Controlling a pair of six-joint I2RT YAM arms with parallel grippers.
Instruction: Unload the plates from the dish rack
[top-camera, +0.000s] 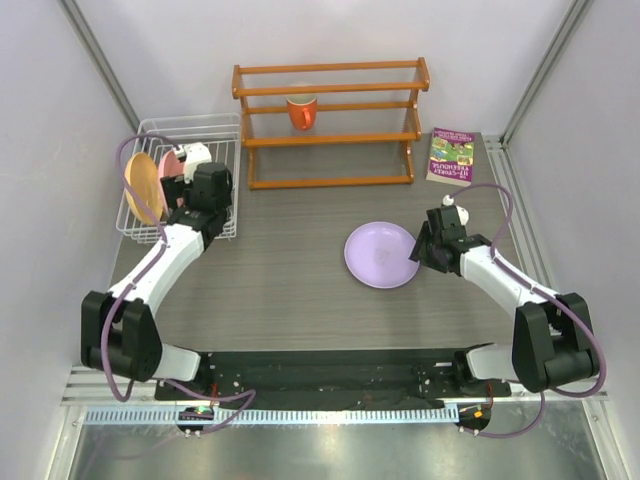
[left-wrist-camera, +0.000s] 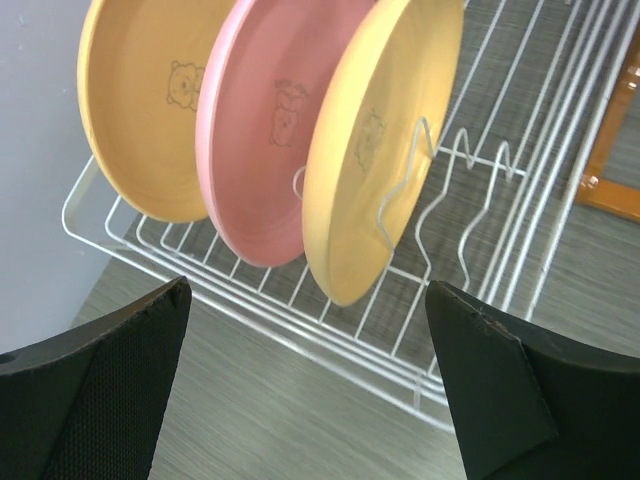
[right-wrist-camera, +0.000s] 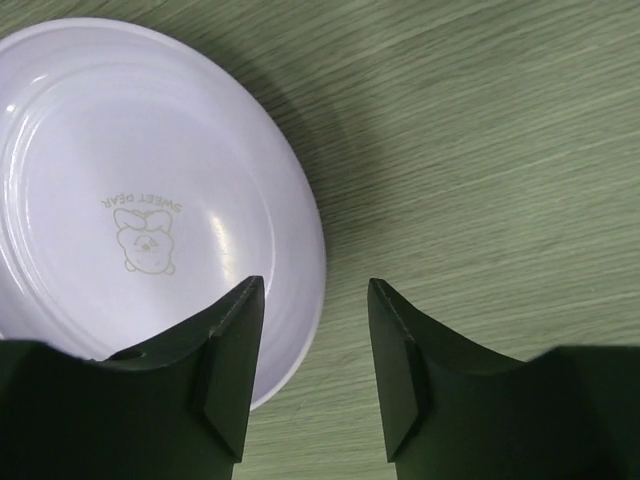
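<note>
The white wire dish rack (top-camera: 190, 128) stands at the back left. In the left wrist view an orange-tan plate (left-wrist-camera: 150, 110), a pink plate (left-wrist-camera: 265, 140) and a second orange-tan plate (left-wrist-camera: 375, 150) stand on edge in the dish rack (left-wrist-camera: 304, 352). My left gripper (left-wrist-camera: 310, 300) is open wide just in front of them, touching nothing. The lavender plate (top-camera: 382, 255) lies flat on the table right of centre. My right gripper (right-wrist-camera: 315, 290) is open at its right rim, one finger over the lavender plate (right-wrist-camera: 120, 170), the other over bare table.
An orange-brown wooden shelf (top-camera: 330, 125) stands at the back with an orange-red mug (top-camera: 302, 112) on it. A book (top-camera: 451, 157) lies at the back right. Grey walls close in both sides.
</note>
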